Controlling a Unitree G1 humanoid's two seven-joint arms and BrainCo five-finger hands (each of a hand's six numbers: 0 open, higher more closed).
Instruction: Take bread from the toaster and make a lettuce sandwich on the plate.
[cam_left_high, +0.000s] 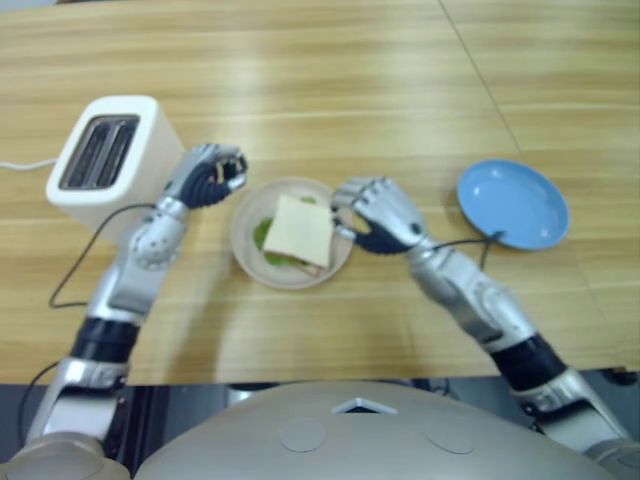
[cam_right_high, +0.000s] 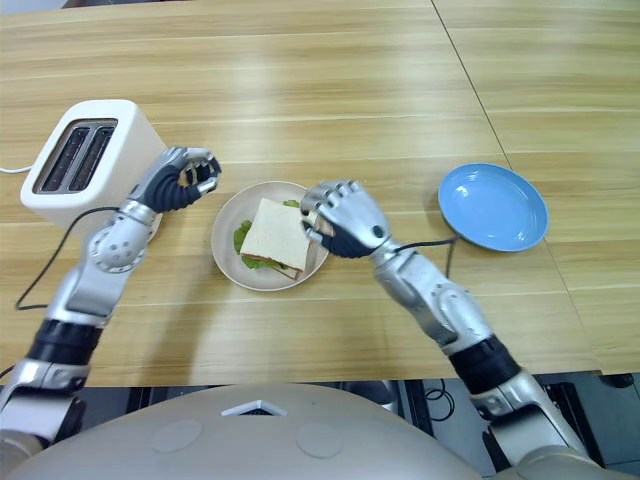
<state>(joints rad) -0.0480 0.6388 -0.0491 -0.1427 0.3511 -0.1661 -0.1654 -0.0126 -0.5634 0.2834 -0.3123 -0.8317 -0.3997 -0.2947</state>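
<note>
Right eye view: lettuce (cam_right_high: 241, 238) half-hidden; left robot hand (cam_right_high: 183, 181), right robot hand (cam_right_high: 346, 222) curled, empty.

Sandwich (cam_right_high: 277, 232), seemingly lettuce-filled, on plate (cam_right_high: 225, 222)

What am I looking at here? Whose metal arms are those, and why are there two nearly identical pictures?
Those are a humanoid robot's arms, seen from a camera pair on its head looking down: one picture per eye. On the wooden table are a white toaster, a beige plate holding a sandwich with lettuce peeking out, and a blue plate. The left hand, curled and empty, sits between toaster and beige plate. The right hand is at the sandwich's right edge; whether it grips it, I cannot tell.
</note>
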